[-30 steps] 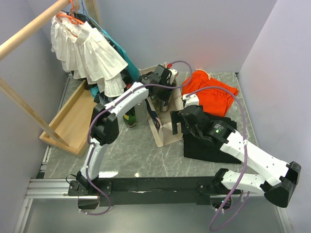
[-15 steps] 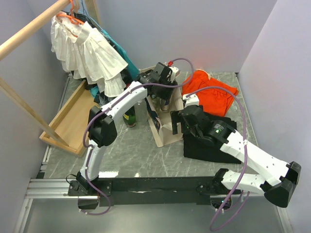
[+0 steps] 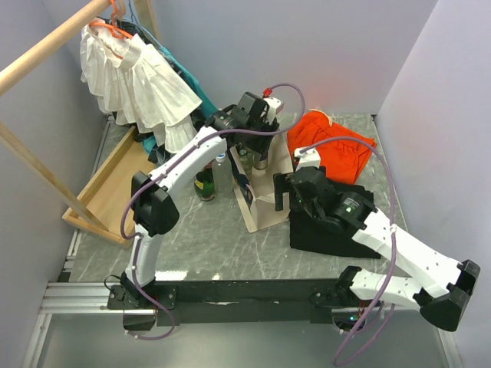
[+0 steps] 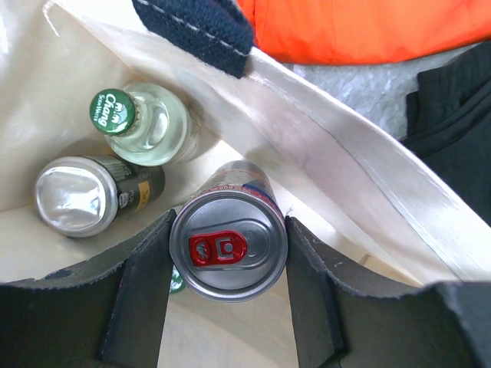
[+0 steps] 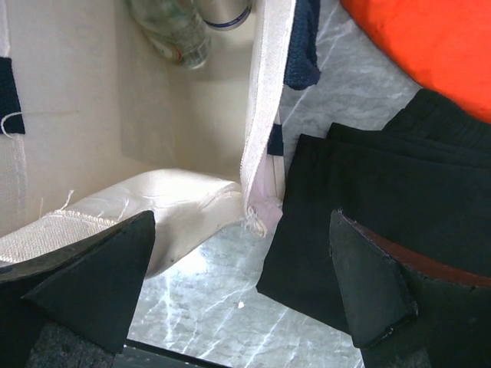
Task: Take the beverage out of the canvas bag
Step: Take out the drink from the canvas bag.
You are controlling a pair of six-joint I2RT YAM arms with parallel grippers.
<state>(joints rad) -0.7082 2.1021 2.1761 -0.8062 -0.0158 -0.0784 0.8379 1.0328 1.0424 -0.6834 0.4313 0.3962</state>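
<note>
I'm reading "Chang" on the green bottle cap | it's sitting at ten o'clock from the red-tabbed can | the smaller print under it is defeating me

Canvas bag mid-bench. Inside it: bottle, lower can just beside it, held can above both, between left gripper fingers. Loose bottles stand just left of bag, tray farther left. Cloth bundle behind-right of bag. Folded garment just right of bag.
</note>
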